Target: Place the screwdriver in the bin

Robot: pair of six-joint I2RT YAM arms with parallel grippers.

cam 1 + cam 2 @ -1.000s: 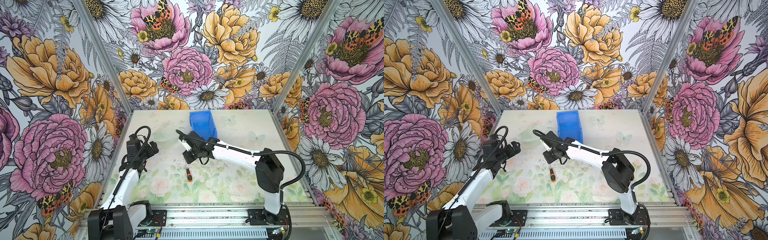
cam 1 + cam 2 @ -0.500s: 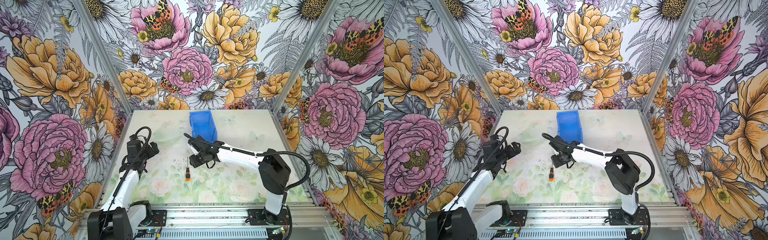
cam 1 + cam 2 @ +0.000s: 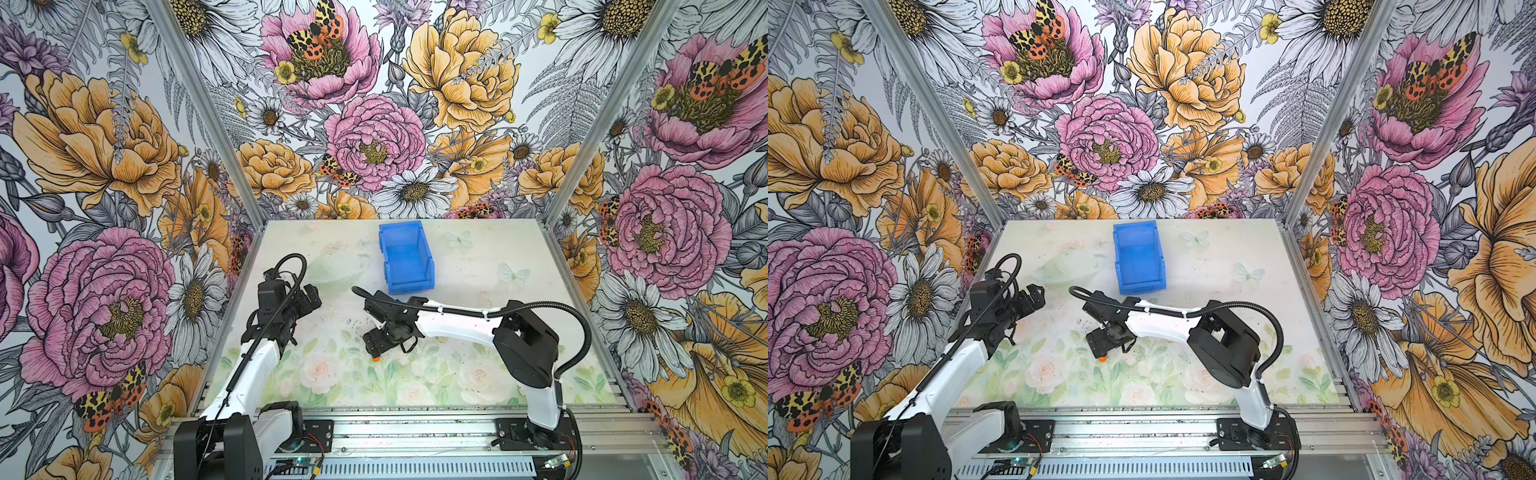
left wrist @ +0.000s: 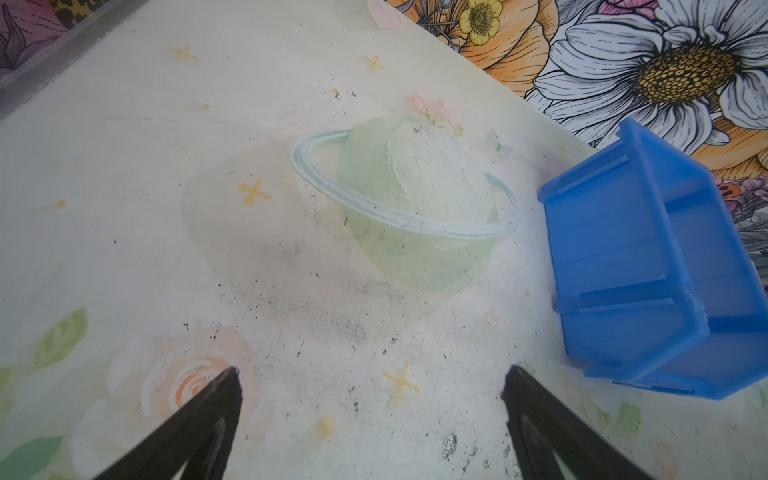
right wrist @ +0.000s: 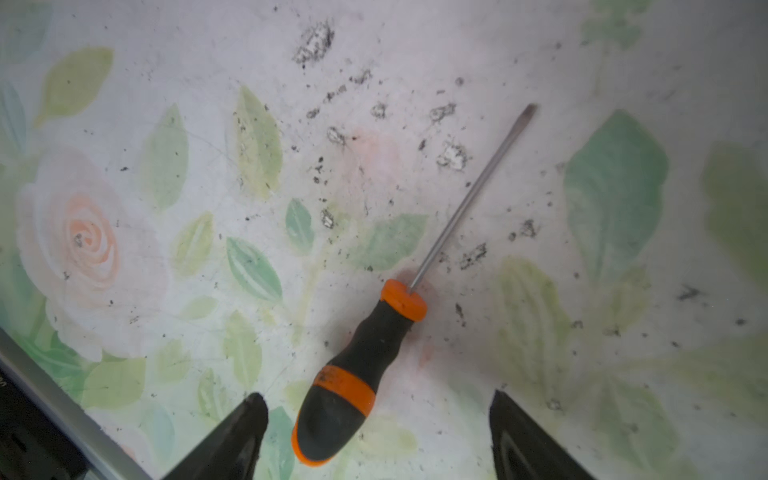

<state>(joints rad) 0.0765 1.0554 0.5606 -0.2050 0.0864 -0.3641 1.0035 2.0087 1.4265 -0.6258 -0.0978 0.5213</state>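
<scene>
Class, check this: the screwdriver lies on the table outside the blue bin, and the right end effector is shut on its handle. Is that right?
No. The right end effector is open: the right wrist view shows its fingers apart on either side of the handle, gripping nothing. The screwdriver does lie on the table outside the blue bin.

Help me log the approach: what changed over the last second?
The right gripper moved away from the bin and came over the screwdriver. Its jaws, now open, stand to either side of the handle's end without gripping it. Nothing was picked up. The screwdriver shifted and turned a little on the table; the bin and the left gripper stayed about put.
</scene>
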